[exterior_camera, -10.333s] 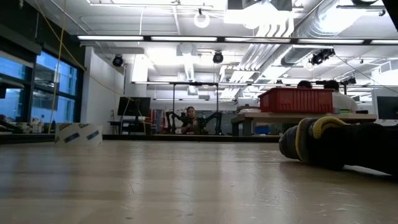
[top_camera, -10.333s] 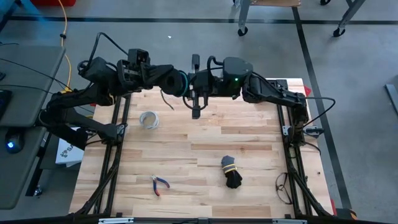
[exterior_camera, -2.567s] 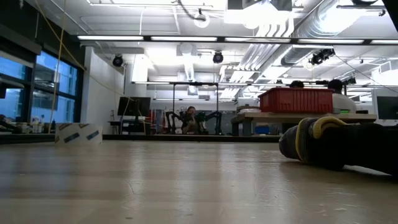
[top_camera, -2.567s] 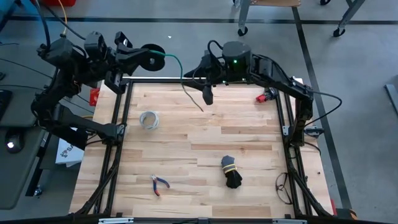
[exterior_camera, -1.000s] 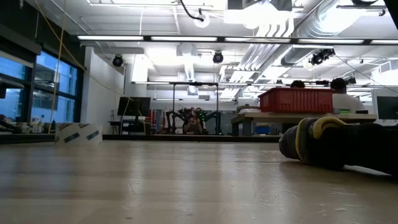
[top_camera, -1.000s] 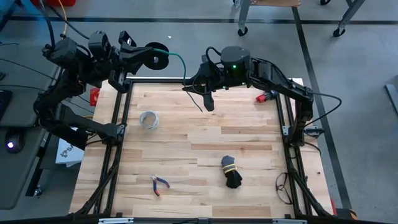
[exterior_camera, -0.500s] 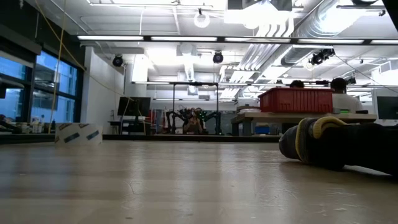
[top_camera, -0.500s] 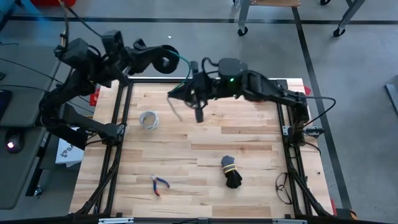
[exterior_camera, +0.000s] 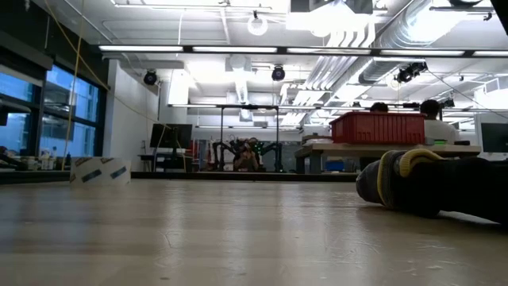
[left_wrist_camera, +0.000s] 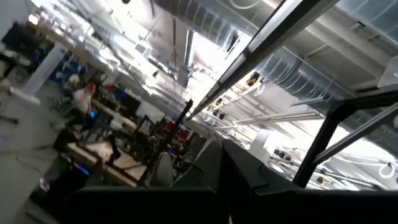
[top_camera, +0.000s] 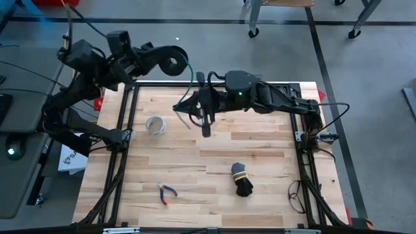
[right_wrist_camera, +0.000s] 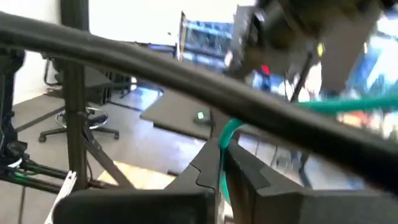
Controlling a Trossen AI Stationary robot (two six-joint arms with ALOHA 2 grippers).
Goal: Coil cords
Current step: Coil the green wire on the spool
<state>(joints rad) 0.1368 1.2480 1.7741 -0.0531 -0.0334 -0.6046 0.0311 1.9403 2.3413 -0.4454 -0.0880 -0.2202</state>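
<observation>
The cord is wound into a small dark round coil [top_camera: 173, 63] with a thin green tail [top_camera: 192, 77]. My left gripper [top_camera: 162, 63] holds the coil up over the table's far left corner, shut on it. The tail curves from the coil down to my right gripper [top_camera: 197, 97], which reaches in level from the right over the table's far part and is shut on the green cord [right_wrist_camera: 231, 127]. Past the fingers, the cord's loose end [top_camera: 184, 119] hangs above the wood. The low view shows neither gripper. My left gripper holds the coil at its left side, coming in from the table's left; the coil itself hides the place of contact. The coil is lifted well clear of the table. My right gripper pinches the green tail [right_wrist_camera: 222, 148] between its two fingers, coming level from the table's right, across the cord. From the pinch the cord rises in a slack curve toward the coil, and its free end hangs below.
A pale grey-white ring [top_camera: 155, 125] lies on the wood at the left. A grey-and-black glove bundle with a yellow band [top_camera: 241, 179] lies near the middle right and fills the right of the low view [exterior_camera: 429, 187]. Red-handled pliers [top_camera: 167, 192] lie near the front.
My right gripper has gone toward the table's left edge, closer to the coil, and the cord's hanging end has swung left with it. My left gripper has shifted slightly to the right with the coil and rolled about its own axis.
</observation>
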